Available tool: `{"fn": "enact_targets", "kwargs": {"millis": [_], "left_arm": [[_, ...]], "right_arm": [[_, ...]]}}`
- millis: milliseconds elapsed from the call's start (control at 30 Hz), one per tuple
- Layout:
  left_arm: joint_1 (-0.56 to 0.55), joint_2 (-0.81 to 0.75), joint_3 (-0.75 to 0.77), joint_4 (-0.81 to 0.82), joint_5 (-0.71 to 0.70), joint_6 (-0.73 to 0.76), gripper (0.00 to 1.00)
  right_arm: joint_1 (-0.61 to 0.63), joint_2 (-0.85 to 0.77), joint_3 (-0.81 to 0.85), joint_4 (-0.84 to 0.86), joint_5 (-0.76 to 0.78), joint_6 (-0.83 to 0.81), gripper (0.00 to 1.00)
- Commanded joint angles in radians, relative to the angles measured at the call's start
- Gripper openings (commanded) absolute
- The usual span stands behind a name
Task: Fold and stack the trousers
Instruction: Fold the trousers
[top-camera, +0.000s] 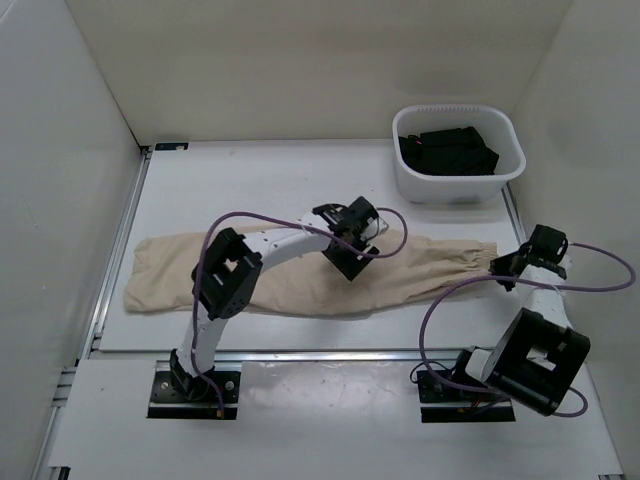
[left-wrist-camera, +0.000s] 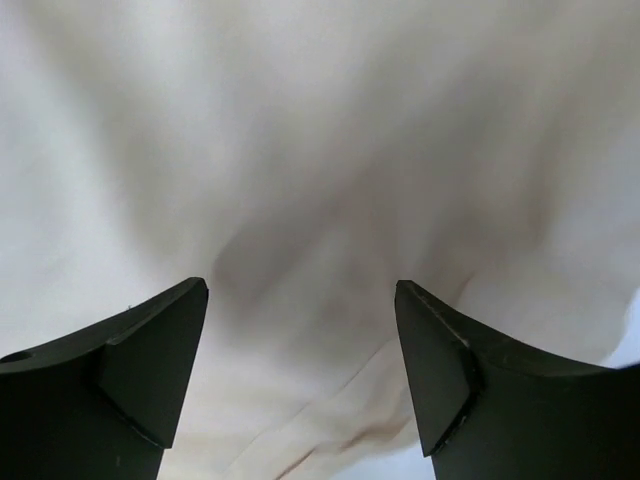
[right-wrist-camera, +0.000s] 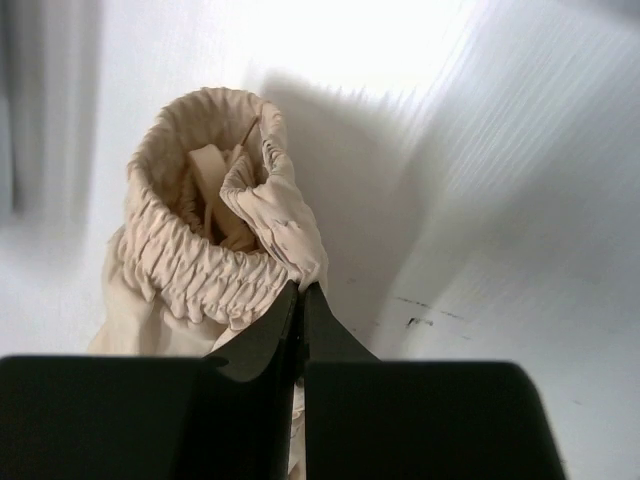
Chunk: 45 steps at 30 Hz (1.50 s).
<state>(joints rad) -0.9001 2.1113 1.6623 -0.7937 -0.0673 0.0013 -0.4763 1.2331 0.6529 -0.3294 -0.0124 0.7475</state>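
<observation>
The beige trousers (top-camera: 290, 275) lie stretched left to right across the table, leg ends at the left, gathered elastic waistband (top-camera: 484, 260) at the right. My left gripper (top-camera: 350, 243) is open and hangs low over the middle of the cloth; in the left wrist view its jaws stand wide apart over beige cloth (left-wrist-camera: 300, 200), holding nothing. My right gripper (top-camera: 508, 266) is shut on the waistband edge; the right wrist view shows the jaws pinched together on the ruffled band (right-wrist-camera: 215, 270).
A white basket (top-camera: 458, 180) with folded black garments (top-camera: 447, 150) stands at the back right. White walls enclose the table on the left, back and right. A metal rail (top-camera: 118, 250) runs along the table's left edge.
</observation>
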Motion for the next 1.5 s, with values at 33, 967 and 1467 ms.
{"fn": "enact_targets", "kwargs": {"millis": [33, 967, 1467], "left_arm": [[0.137, -0.25, -0.027, -0.102, 0.008, -0.001, 0.89], [0.675, -0.338, -0.595, 0.001, -0.042, -0.001, 0.86], [0.702, -0.349, -0.604, 0.001, -0.041, -0.001, 0.86]], "right_arm": [[-0.012, -0.069, 0.145, -0.129, 0.158, -0.115, 0.0], [1.545, 0.747, 1.107, -0.474, 0.893, 0.131, 0.0], [1.733, 0.667, 0.939, -0.33, 0.845, -0.039, 0.05]]}}
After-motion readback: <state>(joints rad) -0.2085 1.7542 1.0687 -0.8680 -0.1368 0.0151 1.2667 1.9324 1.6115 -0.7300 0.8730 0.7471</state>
